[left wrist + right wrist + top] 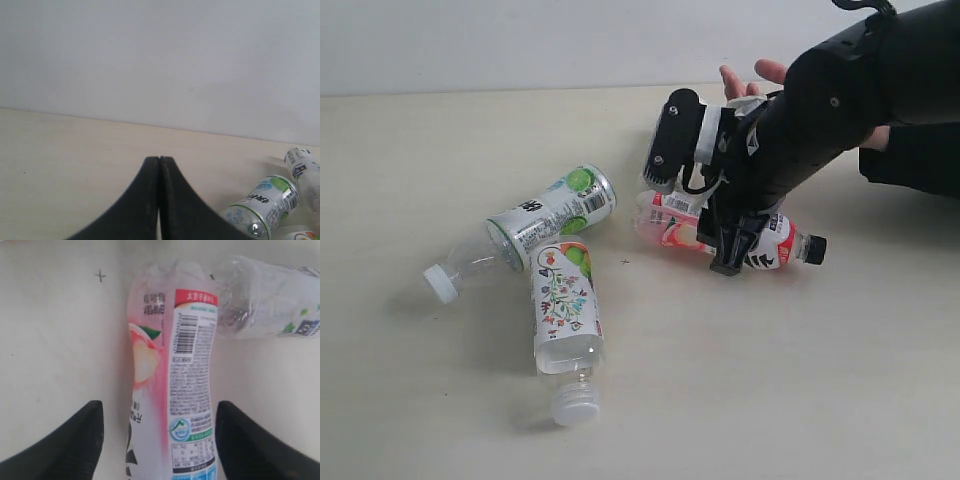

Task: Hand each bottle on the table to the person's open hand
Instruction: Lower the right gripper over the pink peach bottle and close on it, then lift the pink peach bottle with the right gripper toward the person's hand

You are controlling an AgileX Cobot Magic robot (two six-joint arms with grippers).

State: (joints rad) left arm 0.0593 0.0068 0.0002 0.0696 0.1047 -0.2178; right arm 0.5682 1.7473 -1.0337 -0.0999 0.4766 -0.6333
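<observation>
A pink-red bottle [670, 225] with a black cap [815, 248] lies on its side on the table [770, 380]. My right gripper [730, 255] is lowered over it and open. In the right wrist view its fingers [65, 445] stand on either side of the bottle [170, 385] with gaps on both sides. A green-lime bottle [555, 212] and a white floral bottle [565, 310] lie to the left. The person's open hand [750, 75] shows behind my right arm, mostly hidden. My left gripper [160, 165] is shut and empty, well above the table.
Another clear bottle [260, 297] lies just past the pink bottle's base, close to it. The person's black sleeve [920, 160] rests on the table at the right edge. A pale wall [520, 40] runs along the table's far edge.
</observation>
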